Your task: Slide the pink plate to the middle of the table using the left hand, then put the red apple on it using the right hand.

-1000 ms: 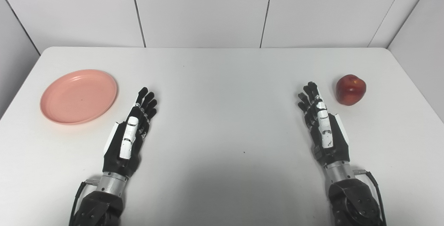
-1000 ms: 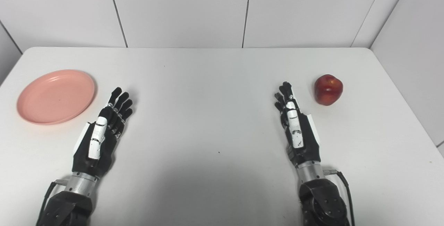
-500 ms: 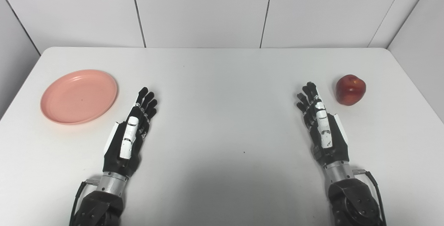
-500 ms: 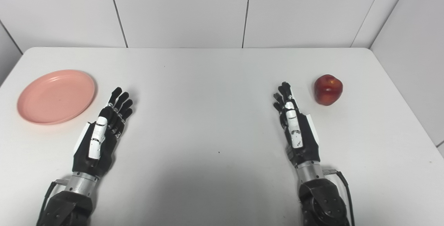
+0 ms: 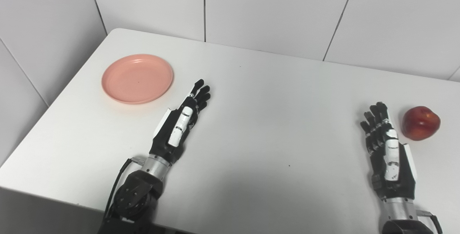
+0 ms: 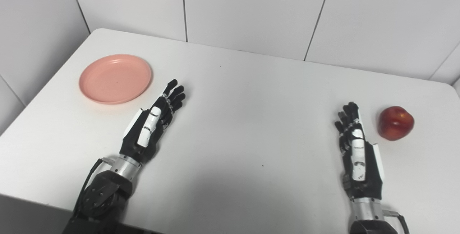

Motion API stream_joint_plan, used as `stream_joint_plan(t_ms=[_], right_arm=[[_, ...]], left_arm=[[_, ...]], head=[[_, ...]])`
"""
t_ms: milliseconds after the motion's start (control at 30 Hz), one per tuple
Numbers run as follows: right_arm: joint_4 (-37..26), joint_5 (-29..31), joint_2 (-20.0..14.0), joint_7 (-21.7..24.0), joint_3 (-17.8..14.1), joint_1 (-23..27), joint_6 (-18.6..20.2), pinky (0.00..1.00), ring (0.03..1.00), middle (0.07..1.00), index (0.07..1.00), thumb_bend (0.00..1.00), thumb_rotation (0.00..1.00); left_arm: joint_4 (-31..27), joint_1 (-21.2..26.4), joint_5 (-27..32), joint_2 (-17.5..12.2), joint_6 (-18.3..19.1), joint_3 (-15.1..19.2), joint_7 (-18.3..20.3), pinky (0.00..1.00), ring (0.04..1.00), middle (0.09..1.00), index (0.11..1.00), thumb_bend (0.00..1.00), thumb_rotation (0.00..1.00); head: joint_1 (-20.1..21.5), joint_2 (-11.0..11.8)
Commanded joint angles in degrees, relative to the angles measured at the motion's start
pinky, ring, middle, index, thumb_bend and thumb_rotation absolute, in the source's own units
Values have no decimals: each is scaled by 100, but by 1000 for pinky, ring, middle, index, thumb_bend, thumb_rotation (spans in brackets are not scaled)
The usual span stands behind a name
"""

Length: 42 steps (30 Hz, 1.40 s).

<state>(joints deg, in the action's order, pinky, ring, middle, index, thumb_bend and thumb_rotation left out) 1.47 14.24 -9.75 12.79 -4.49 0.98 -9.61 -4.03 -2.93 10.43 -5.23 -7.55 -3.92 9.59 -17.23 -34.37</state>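
Observation:
A pink plate (image 5: 137, 78) lies flat near the far left corner of the white table (image 5: 258, 93). My left hand (image 5: 181, 122) rests just right of it and nearer to me, fingers stretched out and apart from the plate, holding nothing. A red apple (image 5: 420, 123) sits at the right side of the table. My right hand (image 5: 386, 151) lies just left of the apple, fingers straight, open and not touching it.
White wall panels stand behind the table and along its left side. The table's left edge and far left corner show in both views. A tiny dark speck (image 5: 289, 165) marks the tabletop between the hands.
The whole picture has shifted: the camera turned left and tilted, so everything sits further right. Plate, apple and both hands have kept their places on the table.

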Motion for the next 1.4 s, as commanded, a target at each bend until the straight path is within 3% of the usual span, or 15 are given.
stream_joint_plan(t_ms=[0, 467, 967, 1233, 1367], right_arm=[[449, 66, -36, 94, -69, -265, -242, 1000, 1000, 1000, 1000, 307, 1000], [110, -24, 13, -5, -18, -334, 6, 1000, 1000, 1000, 1000, 229, 1000], [37, -153, 72, -65, 36, -331, -39, 1000, 1000, 1000, 1000, 173, 1000], [98, -178, 133, -90, 61, -301, -42, 1000, 1000, 1000, 1000, 165, 1000], [127, -183, 166, -84, 78, -280, -79, 1000, 1000, 1000, 1000, 154, 1000]], left_arm=[[283, -448, -41, 475, 43, -159, -118, 997, 973, 973, 960, 469, 1000], [449, -395, -34, 533, -104, -194, -115, 1000, 981, 985, 967, 464, 1000], [474, -371, -24, 493, -165, -165, -87, 1000, 979, 984, 969, 457, 1000], [233, -337, 41, 348, -64, -165, 35, 1000, 989, 995, 977, 475, 1000], [-37, -267, 73, 256, 181, -107, 85, 1000, 988, 995, 975, 491, 1000]], head=[[-81, 53], [-170, 207], [-149, 255], [-210, 355], [-234, 402]])
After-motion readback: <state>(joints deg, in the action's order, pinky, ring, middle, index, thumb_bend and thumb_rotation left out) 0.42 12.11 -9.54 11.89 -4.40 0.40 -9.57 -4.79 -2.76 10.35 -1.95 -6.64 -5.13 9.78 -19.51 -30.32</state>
